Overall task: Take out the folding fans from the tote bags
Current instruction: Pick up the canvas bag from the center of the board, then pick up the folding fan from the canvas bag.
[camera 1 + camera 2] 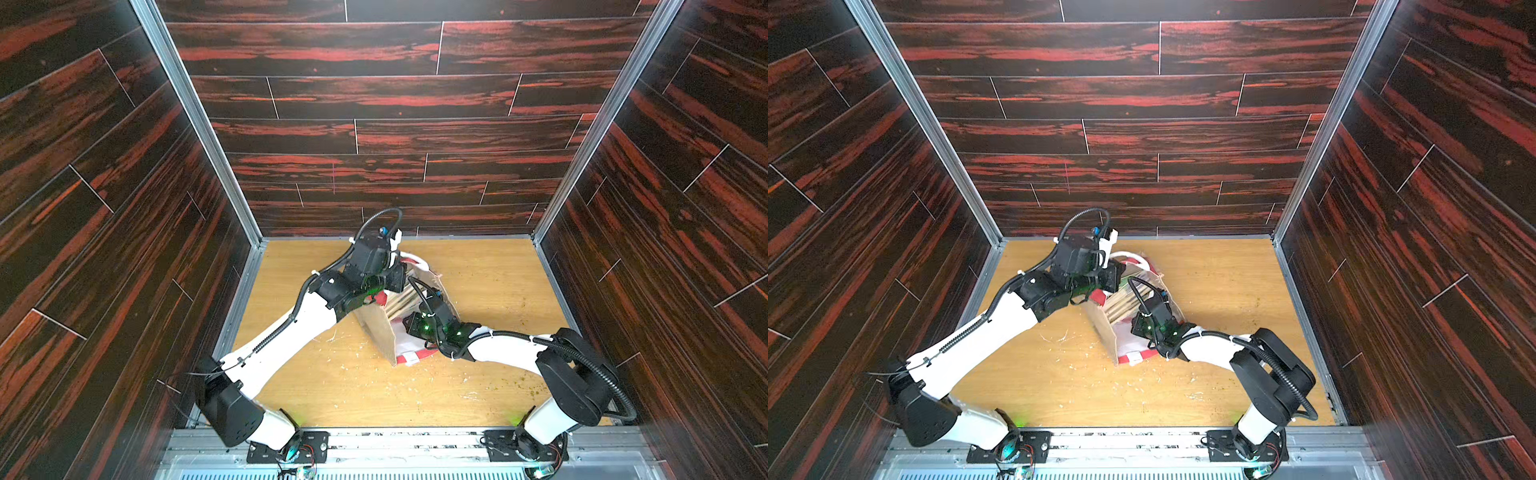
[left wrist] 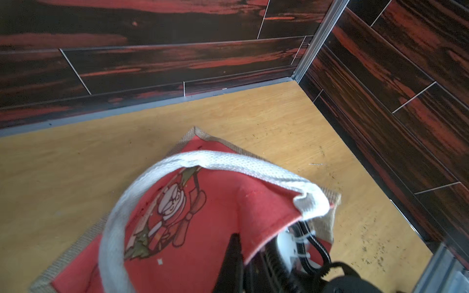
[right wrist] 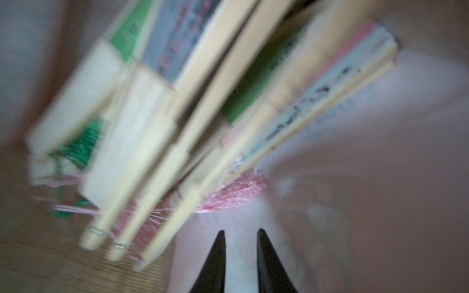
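On the wooden table (image 1: 332, 382), near its middle, the tote bag (image 1: 378, 332) lies slumped with its mouth gaping, seen in both top views. The folding fans (image 1: 401, 301) are inside it, a bundle of pale sticks showing through the opening. The left arm (image 1: 291, 332) reaches over the bag's far rim, and the right arm (image 1: 498, 345) comes in from the other side with its wrist at the opening. The same bag (image 1: 1106, 332) and fans (image 1: 1121, 303) show in a top view.

From the left wrist, the left gripper (image 2: 239, 241) is clamped on the edge of the bag's red panel (image 2: 203, 228). Only one dark finger (image 2: 234, 256) shows, the fabric covering the rest. A white handle (image 2: 203, 158) arches over the panel.

From the right wrist the picture is blurred. The right gripper (image 3: 239, 232) sits inside the bag against the pale lining, its jaws a narrow gap apart with nothing between them. The fans lie just beside it, not touched, with a pink tassel (image 3: 236, 192) and a green tassel (image 3: 81, 144) among them.
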### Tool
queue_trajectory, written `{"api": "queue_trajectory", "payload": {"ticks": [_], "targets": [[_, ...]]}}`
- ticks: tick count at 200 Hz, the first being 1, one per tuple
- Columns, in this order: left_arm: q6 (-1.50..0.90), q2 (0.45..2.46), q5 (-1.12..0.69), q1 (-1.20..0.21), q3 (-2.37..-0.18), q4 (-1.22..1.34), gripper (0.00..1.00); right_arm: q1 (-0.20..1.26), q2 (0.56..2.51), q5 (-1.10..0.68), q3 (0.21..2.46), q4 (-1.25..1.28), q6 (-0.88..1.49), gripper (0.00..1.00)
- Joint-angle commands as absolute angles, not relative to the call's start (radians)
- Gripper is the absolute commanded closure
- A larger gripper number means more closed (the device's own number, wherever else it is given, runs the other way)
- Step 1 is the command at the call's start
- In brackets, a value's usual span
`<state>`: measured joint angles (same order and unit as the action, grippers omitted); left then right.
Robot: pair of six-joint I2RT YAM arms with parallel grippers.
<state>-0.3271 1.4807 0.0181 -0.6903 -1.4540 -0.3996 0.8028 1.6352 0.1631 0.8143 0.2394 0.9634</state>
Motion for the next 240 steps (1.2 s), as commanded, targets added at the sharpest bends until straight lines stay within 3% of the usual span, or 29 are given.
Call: {"api": "queue_trajectory", "payload": {"ticks": [1,154,240], "targets": [[-0.347,1.433,0.017,-0.693,-1.445,-0.361,1.0,0.802,1.667,0.141,0.823,0.33,1.026,0.79],[-0.36,1.442,-0.011,-0.699,-1.411,-0.348,1.0,0.793,1.742,0.055,0.897,0.317,1.16,0.62],[-0.36,1.453,-0.007,-0.699,-1.405,-0.339,1.0,0.792,1.699,0.028,0.804,0.351,1.264,0.62]]}}
